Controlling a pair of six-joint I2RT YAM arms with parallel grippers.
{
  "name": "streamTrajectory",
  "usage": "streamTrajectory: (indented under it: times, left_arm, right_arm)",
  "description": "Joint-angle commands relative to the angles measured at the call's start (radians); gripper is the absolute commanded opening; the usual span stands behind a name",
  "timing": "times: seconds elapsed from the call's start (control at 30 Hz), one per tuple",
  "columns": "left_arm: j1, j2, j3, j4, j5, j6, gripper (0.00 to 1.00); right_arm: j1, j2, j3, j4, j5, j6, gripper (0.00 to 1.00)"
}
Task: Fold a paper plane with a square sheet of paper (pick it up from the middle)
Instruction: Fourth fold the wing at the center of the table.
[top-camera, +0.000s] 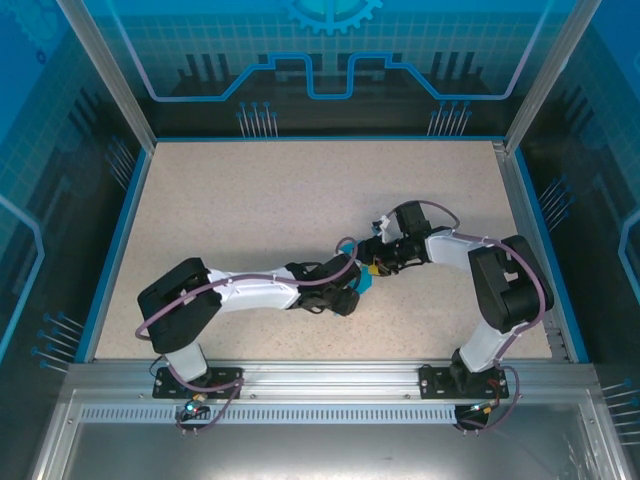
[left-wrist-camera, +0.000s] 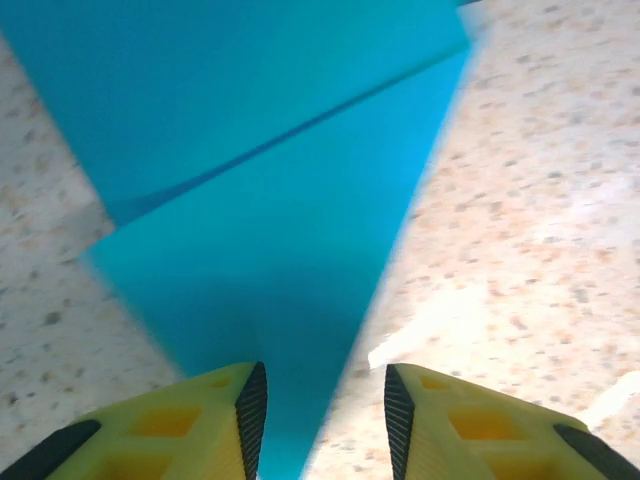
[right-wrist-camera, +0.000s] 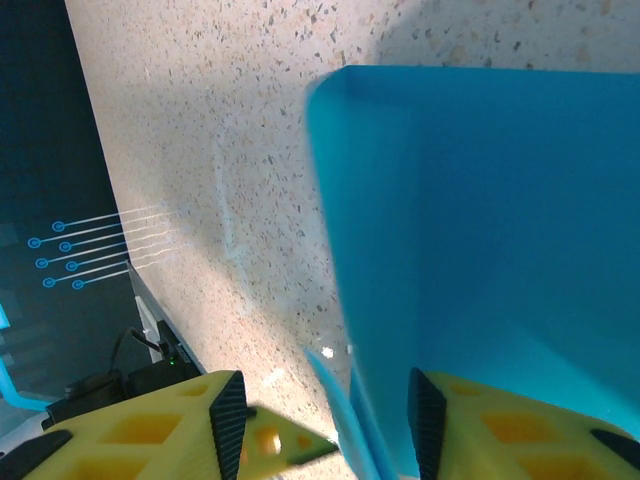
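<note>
Top external view: the thin, bright cyan-blue folded paper sheet (top-camera: 366, 284) sits on the speckled beige worktop (top-camera: 250, 200), midway between its side edges and closer to the near edge, where both arms meet. The left gripper (left-wrist-camera: 325, 378) has its yellow fingers spread, with the sheet's tapered end between them. The right gripper (right-wrist-camera: 326, 388) is likewise spread, with raised paper layers between its fingers.

The white left arm (top-camera: 250, 292) stretches toward three o'clock, its yellow, black-padded left hand (left-wrist-camera: 322, 425) with fingers parted. The white right arm (top-camera: 455, 245) folds back toward nine o'clock, its matching right hand (right-wrist-camera: 325, 430) likewise parted.
</note>
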Motion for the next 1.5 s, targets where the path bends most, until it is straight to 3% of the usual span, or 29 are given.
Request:
streamTrajectory:
  times: [0.0,0.23,0.43,0.6,1.0,1.47]
  left_arm:
    - [-0.022,0.026,0.041,-0.037,-0.093,0.028,0.37]
    - [-0.041,0.001,0.020,-0.045,-0.185,-0.004,0.37]
    - [-0.053,-0.067,-0.071,0.043,-0.185,-0.012,0.50]
    - [-0.091,-0.027,-0.040,0.046,-0.182,0.021,0.53]
    - [-0.100,0.059,0.032,-0.045,-0.331,-0.032,0.53]
    - [-0.102,0.080,0.022,-0.045,-0.325,-0.037,0.27]
  right_arm:
    - [0.017,0.008,0.026,0.008,-0.007,0.008,0.48]
    - [0.014,0.013,0.024,-0.002,0.001,0.001,0.45]
    - [0.014,0.029,0.027,-0.024,-0.002,-0.009,0.34]
    - [0.012,0.032,0.049,-0.034,-0.007,-0.016,0.31]
    - [-0.001,0.020,0.055,-0.044,-0.011,-0.013,0.25]
    - [-0.012,0.007,0.045,-0.051,-0.006,-0.017,0.23]
